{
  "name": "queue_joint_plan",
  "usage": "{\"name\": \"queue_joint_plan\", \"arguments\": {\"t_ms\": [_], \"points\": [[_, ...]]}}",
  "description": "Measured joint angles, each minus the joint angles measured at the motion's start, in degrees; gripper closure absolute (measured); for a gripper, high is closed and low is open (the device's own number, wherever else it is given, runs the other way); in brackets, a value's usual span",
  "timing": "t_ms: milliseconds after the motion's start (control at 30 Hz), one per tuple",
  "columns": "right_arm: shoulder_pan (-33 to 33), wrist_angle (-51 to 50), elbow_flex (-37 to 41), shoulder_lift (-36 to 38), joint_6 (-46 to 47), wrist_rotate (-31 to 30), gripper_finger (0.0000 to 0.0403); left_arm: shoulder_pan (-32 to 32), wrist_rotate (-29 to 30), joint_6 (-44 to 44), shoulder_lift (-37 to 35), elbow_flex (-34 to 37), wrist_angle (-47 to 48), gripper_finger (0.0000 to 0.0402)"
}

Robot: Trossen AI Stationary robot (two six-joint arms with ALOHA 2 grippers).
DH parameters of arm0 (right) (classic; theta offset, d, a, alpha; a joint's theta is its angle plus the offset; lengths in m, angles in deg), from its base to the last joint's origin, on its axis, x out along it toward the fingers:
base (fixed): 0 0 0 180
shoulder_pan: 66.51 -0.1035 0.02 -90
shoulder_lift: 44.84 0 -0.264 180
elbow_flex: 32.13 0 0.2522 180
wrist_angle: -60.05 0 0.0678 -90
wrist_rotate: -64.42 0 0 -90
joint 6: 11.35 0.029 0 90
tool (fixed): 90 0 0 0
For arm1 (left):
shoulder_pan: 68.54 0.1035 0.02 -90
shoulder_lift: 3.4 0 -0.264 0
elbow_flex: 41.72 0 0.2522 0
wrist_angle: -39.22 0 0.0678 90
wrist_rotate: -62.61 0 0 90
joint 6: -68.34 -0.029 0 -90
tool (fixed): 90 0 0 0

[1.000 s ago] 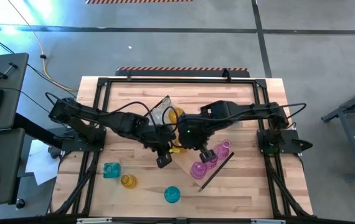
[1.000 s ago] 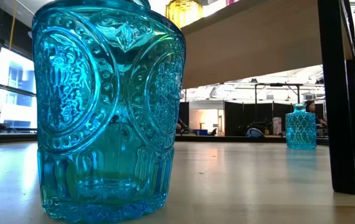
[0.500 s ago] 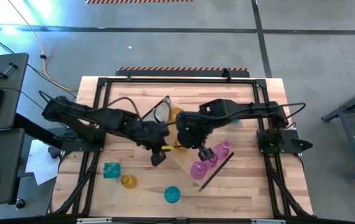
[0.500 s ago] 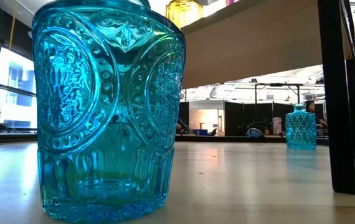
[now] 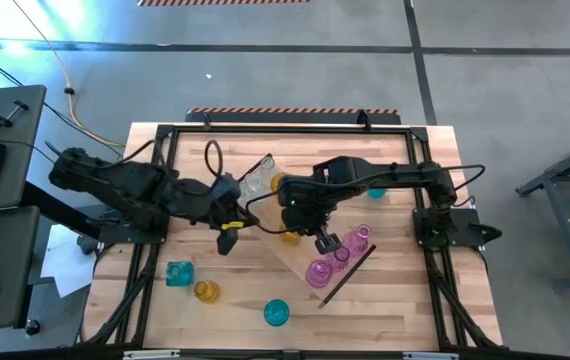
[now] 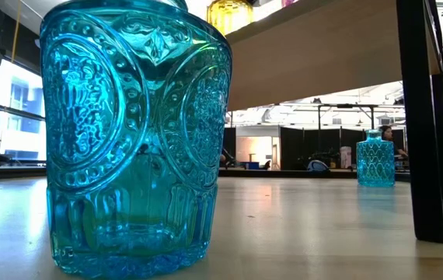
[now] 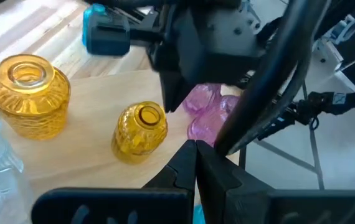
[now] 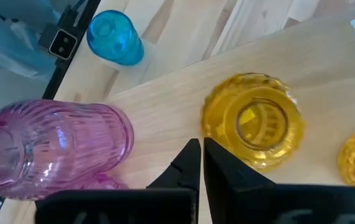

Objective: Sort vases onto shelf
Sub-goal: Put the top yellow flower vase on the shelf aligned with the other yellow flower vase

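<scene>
Both grippers are pressed together and hold nothing. The left gripper (image 5: 227,243) hangs over the tabletop (image 5: 385,300) near its middle, just off the shelf's near long edge, its fingertips (image 7: 195,155) meeting in a point. The right gripper (image 5: 325,243) hangs over the shelf (image 5: 287,255), its fingers (image 8: 197,155) closed between a pink vase (image 8: 59,146) and an amber vase (image 8: 253,121) without touching either. The shelf lies slantwise across the tabletop's middle, bearing clear vases (image 5: 256,182) at its far end, amber ones (image 5: 282,184) midway and pink ones (image 5: 320,271) at its near end. Off the shelf, a teal vase (image 5: 178,272) and an amber vase (image 5: 205,291) stand toward the near left corner, another teal one (image 5: 276,313) stands by the near edge, and a fourth, teal (image 5: 375,192), stands toward the right edge.
</scene>
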Motion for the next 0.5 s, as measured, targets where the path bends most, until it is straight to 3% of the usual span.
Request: {"name": "queue_joint_plan", "arguments": {"t_ms": [500], "points": [[2.2, 3.6, 0.0, -0.8, -1.0, 1.2, 0.0403, -1.2, 0.8, -0.3, -0.2, 0.0, 0.0, 0.0401]]}}
